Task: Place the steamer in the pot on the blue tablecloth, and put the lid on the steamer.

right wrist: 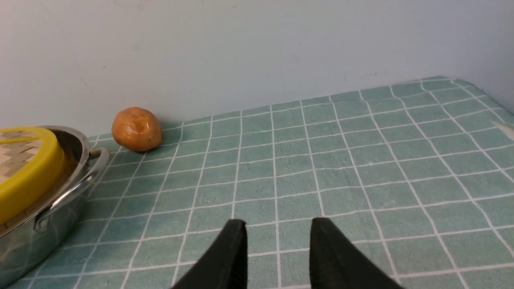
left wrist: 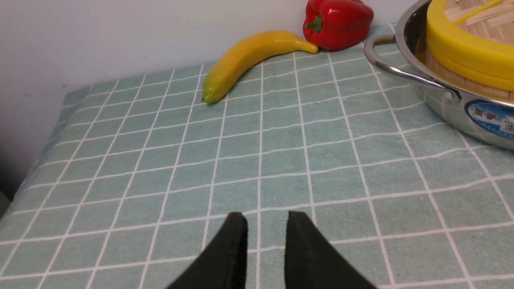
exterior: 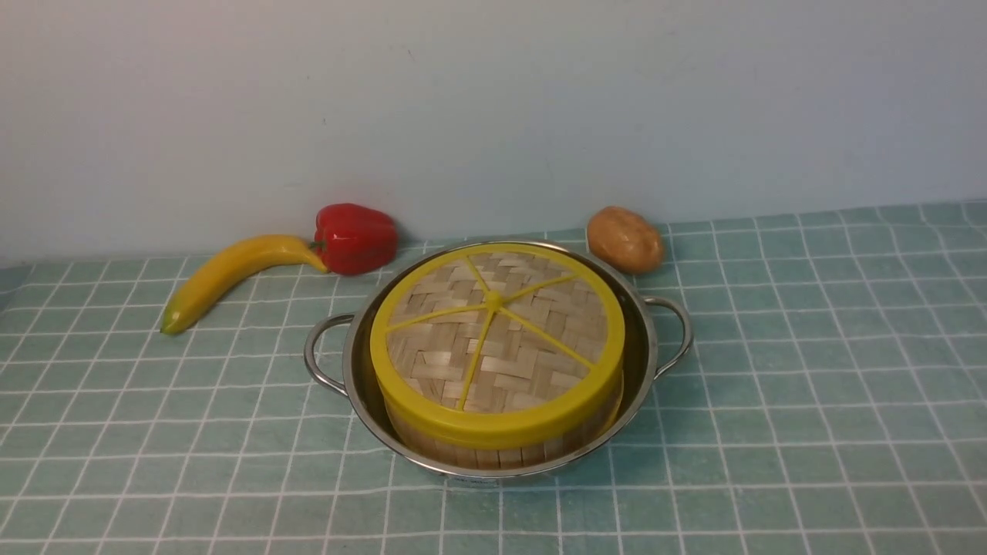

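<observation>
Centre of frame: pot (exterior: 644, 362) on blue tablecloth (exterior: 810, 385), steamer (exterior: 493, 451) inside, lid (exterior: 493, 339) seated on top. Upper left: banana (exterior: 231, 274), red pepper (exterior: 355, 237). Upper right of pot: potato (exterior: 624, 239). Left gripper (left wrist: 265, 224) and right gripper (right wrist: 277, 230): jaws apart, empty, above bare cloth.

The lid (exterior: 496, 339) is hiding the inside of the steamer (exterior: 493, 449). The pot (exterior: 641, 362) wall is covering the steamer's base. Beside the pot, the wrist views' frame edges are cutting off the arms behind both pairs of black fingers (left wrist: 227, 249) (right wrist: 225, 257). The blue label (left wrist: 490, 119) on the pot's side is running out of frame, its small print staying unreadable.
</observation>
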### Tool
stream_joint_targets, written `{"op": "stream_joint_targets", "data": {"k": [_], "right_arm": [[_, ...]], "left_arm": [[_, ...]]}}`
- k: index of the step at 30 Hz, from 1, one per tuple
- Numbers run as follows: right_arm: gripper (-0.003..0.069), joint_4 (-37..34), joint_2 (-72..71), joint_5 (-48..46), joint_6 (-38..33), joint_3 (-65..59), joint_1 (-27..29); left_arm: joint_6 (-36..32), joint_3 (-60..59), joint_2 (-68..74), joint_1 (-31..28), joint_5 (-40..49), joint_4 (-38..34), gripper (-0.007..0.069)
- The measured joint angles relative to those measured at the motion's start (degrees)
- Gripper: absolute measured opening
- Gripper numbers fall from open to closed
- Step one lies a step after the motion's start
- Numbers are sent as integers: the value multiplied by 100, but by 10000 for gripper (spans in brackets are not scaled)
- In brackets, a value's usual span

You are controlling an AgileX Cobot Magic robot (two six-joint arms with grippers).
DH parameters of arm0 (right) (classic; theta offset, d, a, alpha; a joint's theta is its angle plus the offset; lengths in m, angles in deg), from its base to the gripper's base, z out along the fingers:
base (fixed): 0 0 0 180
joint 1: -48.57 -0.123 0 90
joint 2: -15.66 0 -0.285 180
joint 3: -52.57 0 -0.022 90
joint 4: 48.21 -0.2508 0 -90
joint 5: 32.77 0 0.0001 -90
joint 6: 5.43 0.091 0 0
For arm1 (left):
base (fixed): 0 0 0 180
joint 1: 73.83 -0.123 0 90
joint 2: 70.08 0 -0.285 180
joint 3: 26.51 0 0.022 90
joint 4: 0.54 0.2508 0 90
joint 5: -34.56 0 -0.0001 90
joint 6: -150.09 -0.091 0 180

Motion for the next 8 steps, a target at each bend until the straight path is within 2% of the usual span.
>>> {"op": "stream_joint_targets", "data": {"k": [8], "right_arm": [[240,0,0,0,0,0,0]], "left_arm": [[0,0,0,0,0,8,149]]}}
